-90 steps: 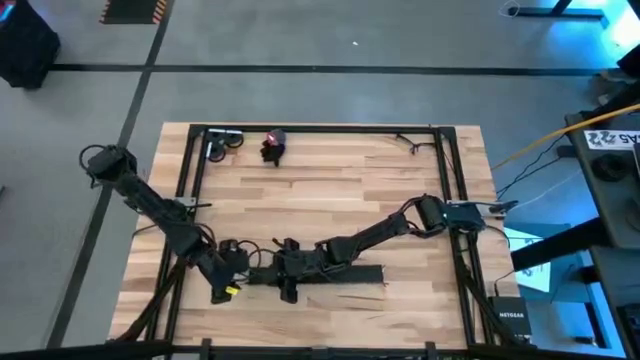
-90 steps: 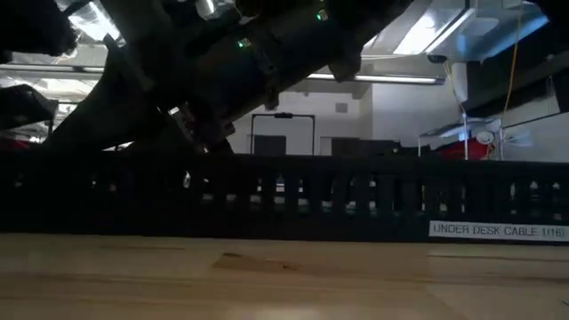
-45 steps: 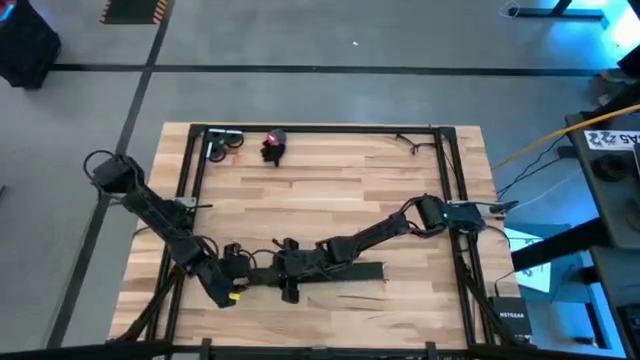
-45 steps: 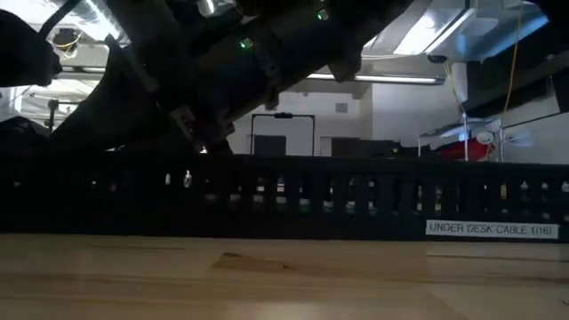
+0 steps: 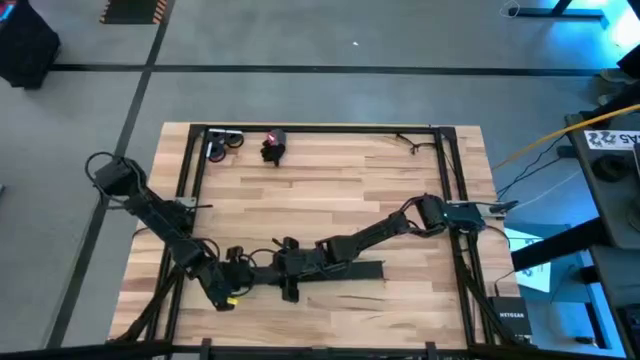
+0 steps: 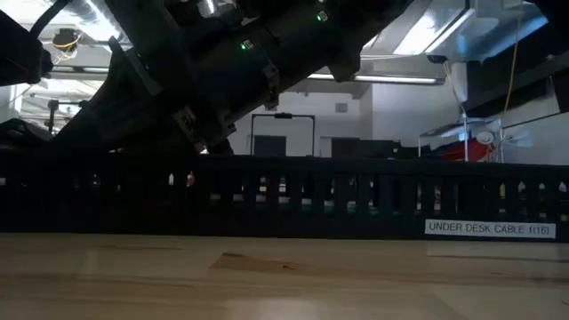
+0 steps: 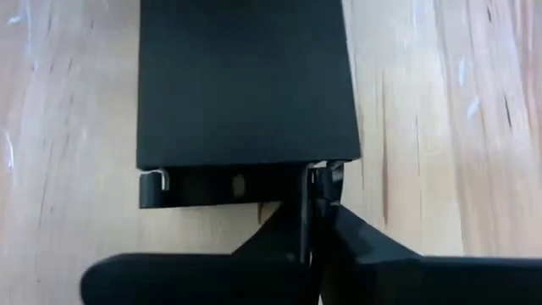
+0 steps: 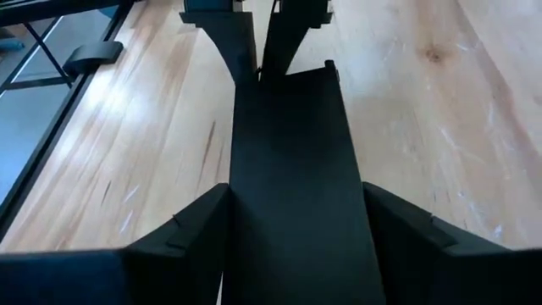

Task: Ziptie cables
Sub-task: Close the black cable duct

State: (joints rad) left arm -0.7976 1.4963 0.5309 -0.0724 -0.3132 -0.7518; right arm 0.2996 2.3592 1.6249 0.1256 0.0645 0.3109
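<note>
Both hands on the long flat black slotted cable tray (image 5: 330, 272) on the near half of the light wooden surface (image 5: 330, 200): right hand (image 8: 288, 216) straddling and grasping it, left hand (image 7: 318, 199) clenched on its end wall; loose cables (image 5: 272, 146) sit apart at the far edge.

"UNDER DESK CABLE" on black tray (image 6: 356, 200)

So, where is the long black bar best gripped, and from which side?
Probably across its narrow width, from above: the black bar lies flat on the table, with straight parallel long edges. The right hand straddles it this way.
</note>
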